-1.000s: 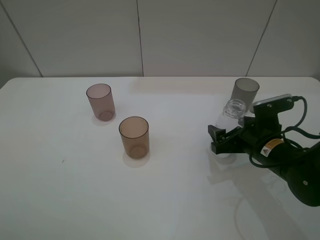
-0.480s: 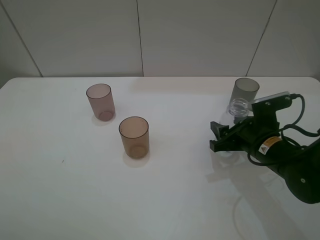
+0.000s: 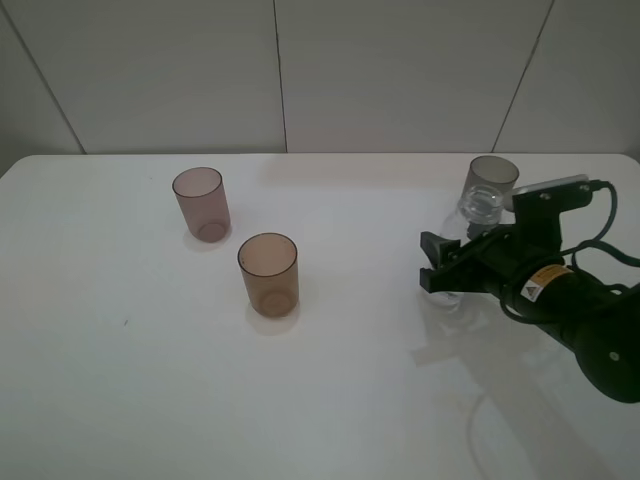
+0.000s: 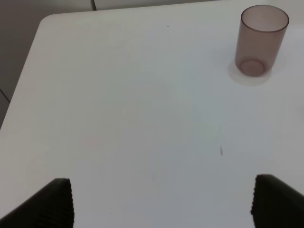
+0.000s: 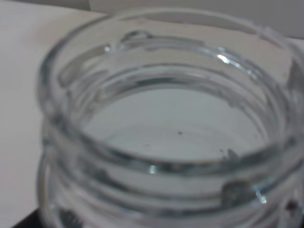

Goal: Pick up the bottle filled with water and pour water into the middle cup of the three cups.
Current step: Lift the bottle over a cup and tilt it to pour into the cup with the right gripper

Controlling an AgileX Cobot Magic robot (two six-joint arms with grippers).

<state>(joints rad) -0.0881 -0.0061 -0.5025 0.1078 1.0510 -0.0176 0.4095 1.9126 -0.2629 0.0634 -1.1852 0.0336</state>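
Observation:
The clear bottle [image 3: 481, 203], uncapped, is held between the fingers of my right gripper [image 3: 434, 265] at the right of the table, tilted slightly, its base just above the surface. Its wide threaded neck [image 5: 166, 123] fills the right wrist view. The amber-brown middle cup [image 3: 268, 275] stands upright left of centre, well to the left of the bottle. The pinkish-mauve cup [image 3: 201, 204] stands behind it to the left. The smoky grey cup [image 3: 490, 185] stands just behind the bottle. My left gripper [image 4: 161, 204] is open and empty above bare table.
The white table [image 3: 350, 380] ends at a grey panelled wall behind. The pinkish-mauve cup [image 4: 262, 40] also shows in the left wrist view, at the top right. The right arm's black body and cables [image 3: 590, 320] fill the right side.
My right gripper has moved up and slightly right with the bottle, whose neck now overlaps the grey cup. The cups have not moved.

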